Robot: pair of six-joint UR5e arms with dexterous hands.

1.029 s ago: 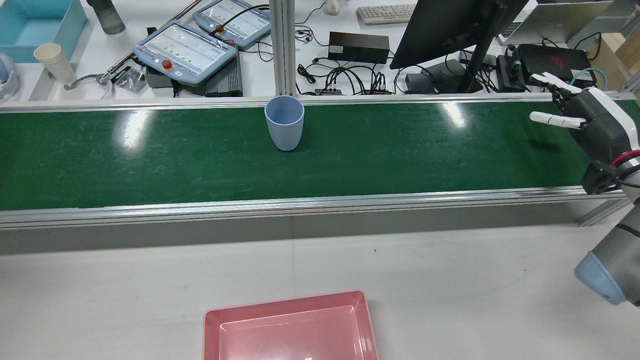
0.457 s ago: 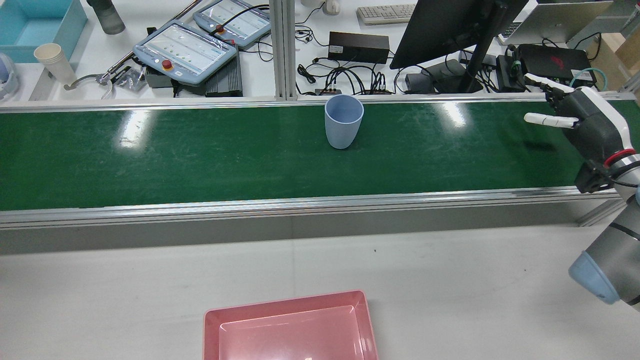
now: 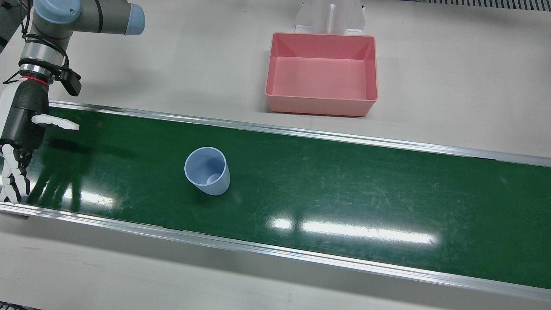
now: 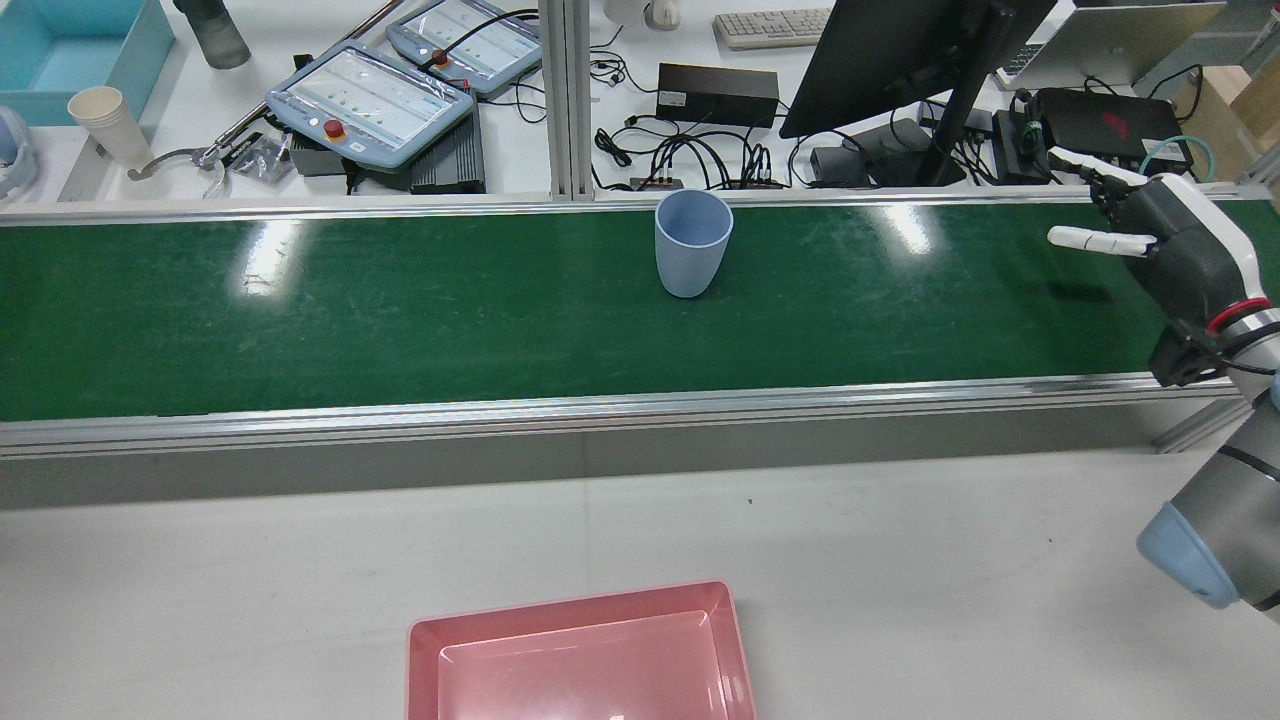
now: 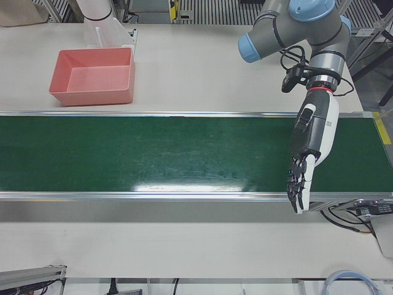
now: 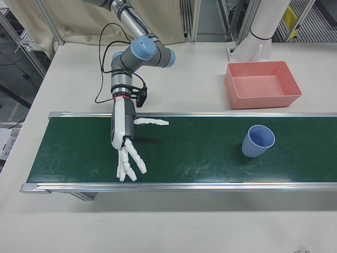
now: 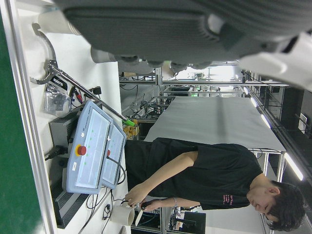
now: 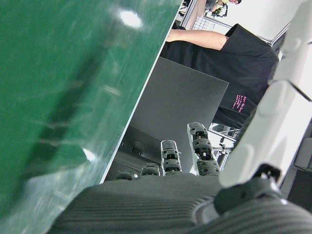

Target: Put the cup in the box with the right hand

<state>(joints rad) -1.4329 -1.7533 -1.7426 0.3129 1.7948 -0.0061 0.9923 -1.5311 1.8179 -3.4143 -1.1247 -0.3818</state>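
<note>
Rear view looking forward and down from high behind, front view facing almost straight down, both sharing the green conveyor belt (image 4: 400, 310) and pink box (image 3: 322, 71), side-front views each covering half, hand cameras lying sideways, close.

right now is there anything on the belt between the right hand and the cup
No. In the right-front view only bare green belt lies between the open right hand and the blue cup; the rear view agrees.

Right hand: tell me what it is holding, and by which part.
Nothing. The right hand hovers open over the green belt, fingers spread, well apart from the blue cup, which stands upright and untouched on the belt.
</note>
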